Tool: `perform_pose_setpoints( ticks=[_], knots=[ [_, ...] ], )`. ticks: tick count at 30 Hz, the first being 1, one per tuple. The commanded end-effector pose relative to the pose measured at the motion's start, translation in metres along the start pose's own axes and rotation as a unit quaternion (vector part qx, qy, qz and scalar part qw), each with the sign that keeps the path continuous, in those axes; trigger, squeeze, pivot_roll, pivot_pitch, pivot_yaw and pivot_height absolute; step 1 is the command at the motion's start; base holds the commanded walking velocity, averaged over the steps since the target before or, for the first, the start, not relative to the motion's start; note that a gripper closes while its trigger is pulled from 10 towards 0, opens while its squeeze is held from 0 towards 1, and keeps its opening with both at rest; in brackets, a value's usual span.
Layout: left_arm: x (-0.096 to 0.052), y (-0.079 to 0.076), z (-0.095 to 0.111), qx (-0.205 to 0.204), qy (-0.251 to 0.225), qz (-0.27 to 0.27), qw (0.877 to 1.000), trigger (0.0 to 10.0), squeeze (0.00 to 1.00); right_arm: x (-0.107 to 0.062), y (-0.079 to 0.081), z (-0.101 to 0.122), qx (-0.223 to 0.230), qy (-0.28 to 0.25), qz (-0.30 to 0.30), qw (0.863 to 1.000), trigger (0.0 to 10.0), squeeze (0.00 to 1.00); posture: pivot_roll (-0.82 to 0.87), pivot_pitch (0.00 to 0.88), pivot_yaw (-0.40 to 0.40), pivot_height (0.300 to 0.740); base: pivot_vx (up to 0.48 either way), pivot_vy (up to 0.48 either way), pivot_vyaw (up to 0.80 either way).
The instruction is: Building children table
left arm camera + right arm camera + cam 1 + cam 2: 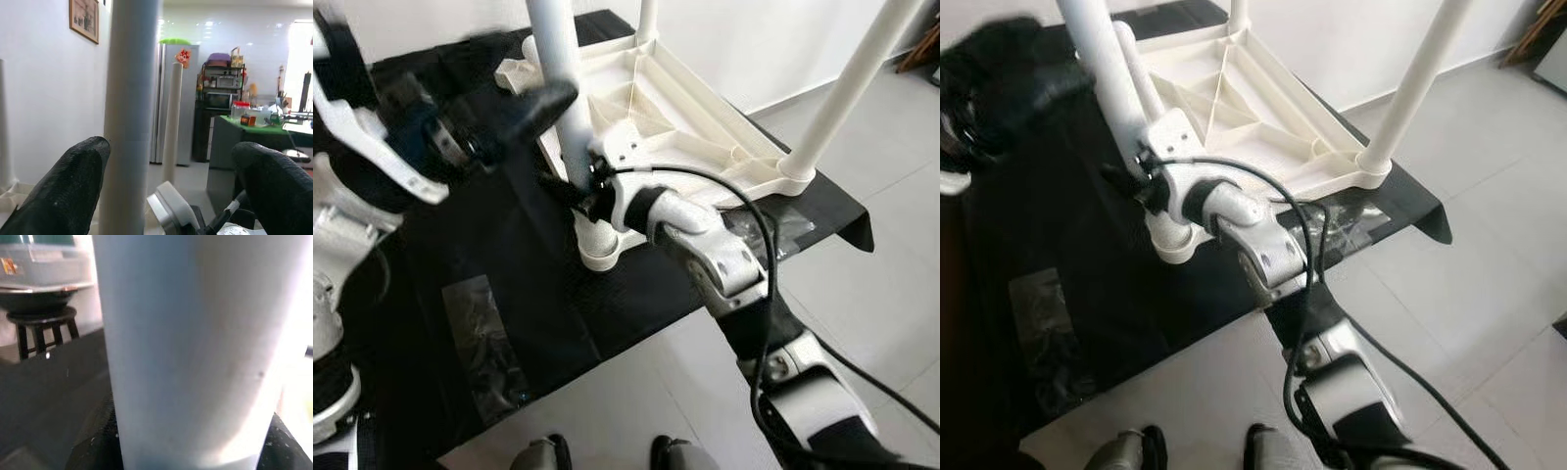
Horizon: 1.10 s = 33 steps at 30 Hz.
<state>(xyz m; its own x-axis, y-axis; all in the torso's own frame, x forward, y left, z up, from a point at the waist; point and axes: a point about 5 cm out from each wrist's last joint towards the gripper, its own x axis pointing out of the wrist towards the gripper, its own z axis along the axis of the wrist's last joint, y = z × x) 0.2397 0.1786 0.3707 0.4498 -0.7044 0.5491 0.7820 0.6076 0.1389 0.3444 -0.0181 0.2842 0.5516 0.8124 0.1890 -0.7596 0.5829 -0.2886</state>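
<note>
Right hand point(578, 191) clamped low on the near-corner leg point(563, 88) of the upturned white table point(675, 113) (on black sheet point(509, 284)); left hand point(171, 196) spread open beside it.

I am finding no readable text, label, brand or number anywhere; the small red sticker point(183, 57) atop the tall silver fridge point(178, 105) is showing only a blurred figure.
</note>
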Motion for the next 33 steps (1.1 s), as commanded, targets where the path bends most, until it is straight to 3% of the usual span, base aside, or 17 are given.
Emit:
perform_pose_setpoints(
  ticks=[1,3,11,12,14,15,18,19,30,33],
  knots=[
    [0.006,0.001,-0.003,-0.016,0.005,-0.002,1.000,10.0,1.00,0.003,0.002,0.006,-0.024,-0.013,0.016,0.999,10.0,0.00,-0.08,0.096,-0.025,0.740,0.000,0.000,0.00],
    [0.013,0.003,-0.012,-0.024,0.020,0.014,0.999,10.0,1.00,0.005,0.004,0.007,-0.052,-0.010,0.029,0.998,10.0,0.00,-0.08,0.092,-0.025,0.740,0.000,0.000,0.00],
    [0.023,0.010,-0.022,-0.032,0.040,0.048,0.998,10.0,1.00,0.007,0.007,0.004,-0.063,-0.004,0.044,0.997,10.0,0.00,-0.08,0.075,-0.023,0.740,0.000,0.000,0.00],
    [0.025,0.012,-0.021,-0.035,0.042,0.051,0.997,10.0,0.40,0.008,0.008,0.002,-0.062,-0.002,0.049,0.997,10.0,0.00,-0.08,0.073,-0.023,0.740,0.000,0.000,0.00],
    [0.027,0.014,-0.019,-0.036,0.043,0.051,0.997,10.0,0.40,0.009,0.009,0.001,-0.061,-0.001,0.053,0.997,10.0,0.00,-0.08,0.073,-0.023,0.740,0.000,0.000,0.00],
    [0.028,0.014,-0.016,-0.039,0.039,0.046,0.997,10.0,0.00,0.010,0.011,-0.001,-0.058,0.002,0.056,0.997,10.0,0.00,-0.07,0.071,-0.023,0.740,0.000,0.000,0.00],
    [0.028,0.014,-0.014,-0.037,0.037,0.044,0.998,9.4,0.00,0.010,0.013,-0.002,-0.057,0.003,0.059,0.997,10.0,0.00,-0.07,0.068,-0.023,0.740,0.000,0.000,0.00],
    [0.028,0.015,-0.013,-0.035,0.035,0.046,0.998,0.0,0.00,0.012,0.015,-0.004,-0.054,0.003,0.062,0.997,10.0,0.00,-0.07,0.066,-0.023,0.740,0.000,0.000,0.00],
    [0.027,0.022,-0.012,-0.017,0.044,0.076,0.996,0.0,0.00,0.010,0.020,-0.006,-0.027,-0.016,0.074,0.997,10.0,0.00,-0.07,0.053,-0.024,0.740,0.000,0.000,0.00],
    [0.027,0.022,-0.012,-0.009,0.054,0.064,0.996,0.0,0.00,0.005,0.020,-0.001,0.000,-0.035,0.113,0.993,10.0,0.00,-0.07,0.049,-0.028,0.740,0.000,0.000,0.00]
  ],
)
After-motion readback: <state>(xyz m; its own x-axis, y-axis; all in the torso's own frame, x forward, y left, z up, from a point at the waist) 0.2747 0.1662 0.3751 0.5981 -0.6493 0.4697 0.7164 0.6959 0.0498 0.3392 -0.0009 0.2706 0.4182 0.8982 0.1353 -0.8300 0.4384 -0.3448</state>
